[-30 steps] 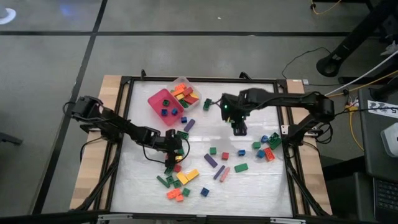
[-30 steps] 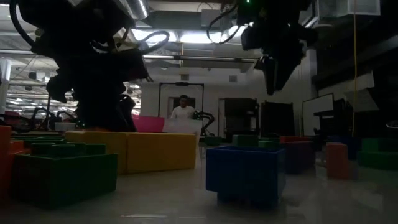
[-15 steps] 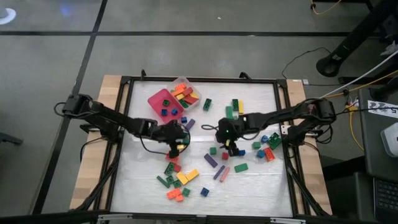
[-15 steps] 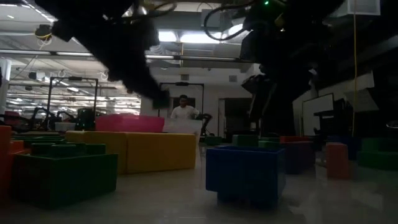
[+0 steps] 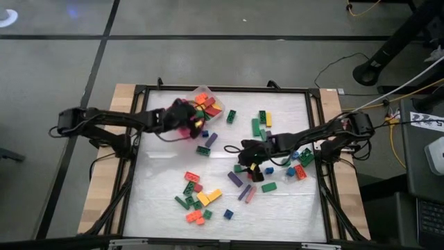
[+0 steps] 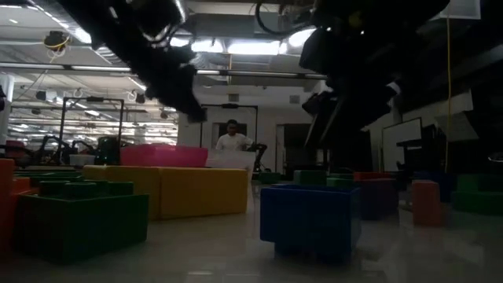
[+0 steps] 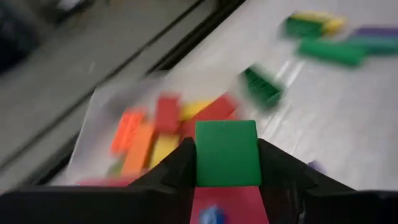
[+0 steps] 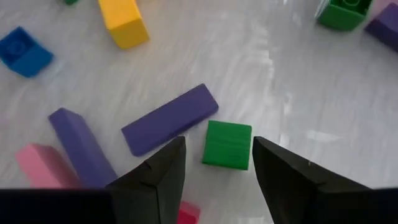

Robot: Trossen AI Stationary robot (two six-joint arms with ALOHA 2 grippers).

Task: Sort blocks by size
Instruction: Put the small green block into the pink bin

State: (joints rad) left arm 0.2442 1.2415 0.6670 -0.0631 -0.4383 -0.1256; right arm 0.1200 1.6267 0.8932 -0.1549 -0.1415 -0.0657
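Observation:
My left gripper (image 5: 189, 125) hangs over the pink tray (image 7: 227, 206) at the table's far left and is shut on a small green block (image 7: 227, 152). The clear tray (image 5: 208, 105), holding long red, orange and yellow blocks, stands just beyond it. Near the table's middle my right gripper (image 5: 250, 167) is low and open. Its fingers stand on either side of, and a little short of, a small green block (image 8: 227, 144) that lies flat on the table beside a purple bar (image 8: 169, 118). My left gripper pinches the green block by two opposite sides (image 7: 200, 155) between its two fingers. The fingers slant down from the table's left side. The block is lifted clear and sits squarely between the fingers, above the pink tray.
Loose blocks lie in a cluster near the front (image 5: 198, 198), another by the right edge (image 5: 298, 163), and a few green ones at the far middle (image 5: 260, 125). A black frame (image 5: 316, 139) borders the table. A person (image 6: 230, 137) stands in the room behind.
My left gripper has risen from the near cluster of blocks and swung toward the table's far left, carrying the green block over the pink tray. My right gripper has come down and toward the near left, to just above the small green block.

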